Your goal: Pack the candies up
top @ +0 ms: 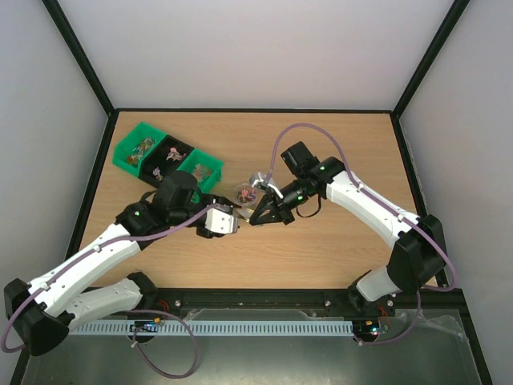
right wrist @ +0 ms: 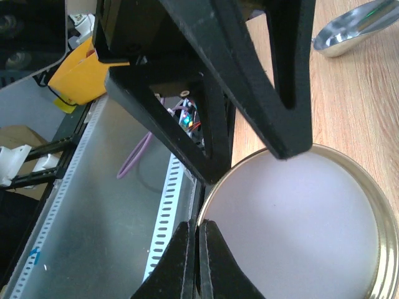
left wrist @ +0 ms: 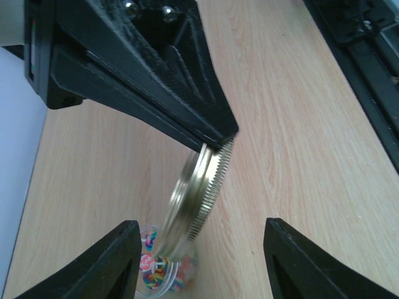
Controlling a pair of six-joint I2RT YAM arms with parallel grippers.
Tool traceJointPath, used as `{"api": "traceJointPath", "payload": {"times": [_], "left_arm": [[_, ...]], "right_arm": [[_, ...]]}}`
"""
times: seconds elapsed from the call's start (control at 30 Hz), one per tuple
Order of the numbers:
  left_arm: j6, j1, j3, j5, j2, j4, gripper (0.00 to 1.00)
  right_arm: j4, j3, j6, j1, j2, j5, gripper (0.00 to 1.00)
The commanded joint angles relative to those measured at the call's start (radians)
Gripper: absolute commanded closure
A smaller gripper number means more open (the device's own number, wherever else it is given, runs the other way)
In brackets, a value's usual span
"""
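Left gripper [top: 234, 218] spread wide, clear jar [left wrist: 163, 275] beyond fingers. Candies [left wrist: 153, 264] inside jar, more in green tray [top: 123, 160] far left. Right gripper [right wrist: 198, 235] pinches rim of gold-edged lid [right wrist: 299, 224], tilted in front of jar. Metal scoop [right wrist: 349, 31] on table [left wrist: 299, 124] nearby.

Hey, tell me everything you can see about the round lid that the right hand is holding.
The lid is round, with a gold-coloured, seemingly metal rim, finely ridged around its outer edge, and a smooth whitish inner face. The right hand is shut on its rim at one spot, holding it off the table and steeply tilted. Its lower edge hangs in front of the small clear jar of candies; whether it touches the jar cannot be told.
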Motion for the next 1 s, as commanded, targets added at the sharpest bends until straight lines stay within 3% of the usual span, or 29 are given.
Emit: {"api": "traceJointPath", "payload": {"times": [0.0,0.5,0.53,0.6,0.73,0.77,0.87,0.97], "left_arm": [[-0.025,-0.039,-0.034,-0.065,-0.008,0.118,0.5],[0.001,-0.075,-0.003,-0.078,0.053,0.056,0.79],[-0.009,-0.075,0.0,-0.076,0.056,0.053,0.8],[-0.027,-0.074,0.005,-0.066,0.06,0.05,0.82],[-0.1,-0.04,0.031,-0.001,0.085,0.021,0.86],[-0.13,-0.016,0.05,0.04,0.103,0.001,0.86],[-0.209,0.09,0.13,0.225,0.195,-0.094,0.86],[-0.253,0.166,0.188,0.36,0.265,-0.156,0.86]], "right_arm": [[-0.022,-0.002,-0.002,-0.002,-0.006,-0.042,0.99],[-0.061,0.017,-0.048,-0.001,0.004,-0.017,0.98],[-0.059,0.017,-0.041,-0.002,0.003,-0.012,0.95],[-0.03,0.01,0.008,-0.008,-0.002,0.006,0.8],[0.08,-0.034,0.129,-0.088,-0.043,0.009,0.38],[0.11,-0.045,0.153,-0.116,-0.057,0.007,0.32],[0.164,-0.083,0.168,-0.184,-0.102,0.026,0.22],[0.175,-0.114,0.135,-0.196,-0.133,0.065,0.21]]}}
